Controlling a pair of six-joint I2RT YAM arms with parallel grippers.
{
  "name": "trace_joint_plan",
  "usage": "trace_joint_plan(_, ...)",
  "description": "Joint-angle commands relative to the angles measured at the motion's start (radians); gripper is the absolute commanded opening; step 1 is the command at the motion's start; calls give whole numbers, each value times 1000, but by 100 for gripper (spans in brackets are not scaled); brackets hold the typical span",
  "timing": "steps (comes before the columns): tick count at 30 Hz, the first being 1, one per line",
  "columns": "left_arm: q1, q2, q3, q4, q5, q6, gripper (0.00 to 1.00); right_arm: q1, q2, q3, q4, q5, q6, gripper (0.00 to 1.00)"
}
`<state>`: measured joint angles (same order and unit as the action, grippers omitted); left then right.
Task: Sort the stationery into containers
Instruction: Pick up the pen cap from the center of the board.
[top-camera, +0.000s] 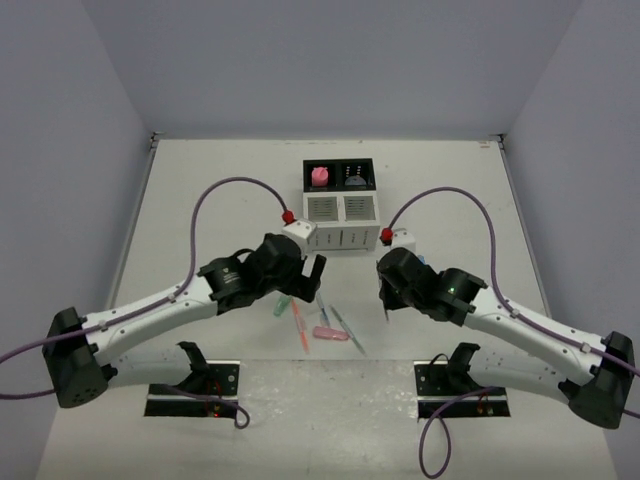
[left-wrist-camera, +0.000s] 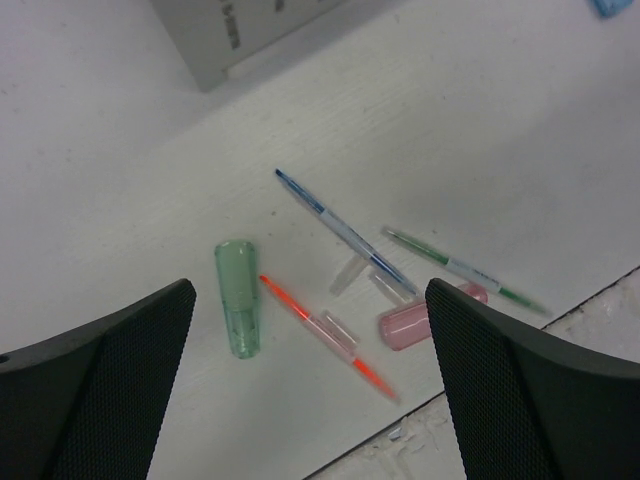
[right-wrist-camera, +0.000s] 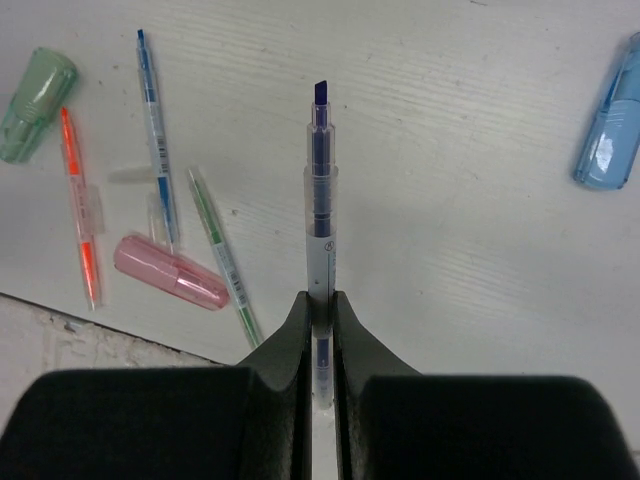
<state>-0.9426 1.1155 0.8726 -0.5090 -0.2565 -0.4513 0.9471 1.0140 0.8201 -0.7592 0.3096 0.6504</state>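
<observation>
My right gripper (right-wrist-camera: 320, 300) is shut on a thin dark-blue pen (right-wrist-camera: 320, 190), held above the table right of the pile; it also shows in the top view (top-camera: 386, 303). My left gripper (left-wrist-camera: 310, 305) is open and empty above the pile, also in the top view (top-camera: 312, 272). The pile holds a green marker (left-wrist-camera: 237, 297), an orange pen (left-wrist-camera: 325, 335), a blue pen (left-wrist-camera: 345, 232), a green-striped pen (left-wrist-camera: 465, 270) and a pink marker (left-wrist-camera: 410, 322). A blue marker (right-wrist-camera: 608, 120) lies apart at the right. The organizer (top-camera: 340, 208) holds the pink eraser (top-camera: 320, 176) and the puck (top-camera: 354, 178).
The table's near edge (right-wrist-camera: 60, 325) runs just below the pile. The organizer's corner (left-wrist-camera: 230, 30) shows at the top of the left wrist view. Purple cables (top-camera: 230, 185) arc over both arms.
</observation>
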Motion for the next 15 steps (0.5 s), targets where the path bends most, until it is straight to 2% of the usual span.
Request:
trace_joint_plan(1, -83, 104, 59, 3, -127, -151, 100, -2, -93, -17, -80, 79, 71, 0)
trace_joint_plan(3, -138, 143, 84, -38, -204, -269, 98, -1, -137, -23, -80, 87, 81, 0)
trace_joint_plan(7, -195, 189, 103, -75, -301, -440, 78, -2, -180, -28, -80, 114, 86, 0)
trace_joint_plan(9, -205, 228, 102, -38, -279, -421, 71, -2, -178, -29, -80, 111, 85, 0)
trace_joint_plan(12, -213, 312, 131, -2, -221, -311, 61, -2, -169, -33, -77, 109, 84, 0)
trace_joint_plan(13, -214, 334, 159, -1, -188, -240, 54, -2, -171, -35, -75, 106, 81, 0)
trace_joint_plan(14, -217, 352, 169, -4, -172, -214, 36, -2, -177, -36, -71, 98, 78, 0)
trace_joint_plan(15, -217, 369, 175, -9, -159, -196, 35, -1, -183, -39, -68, 96, 76, 0)
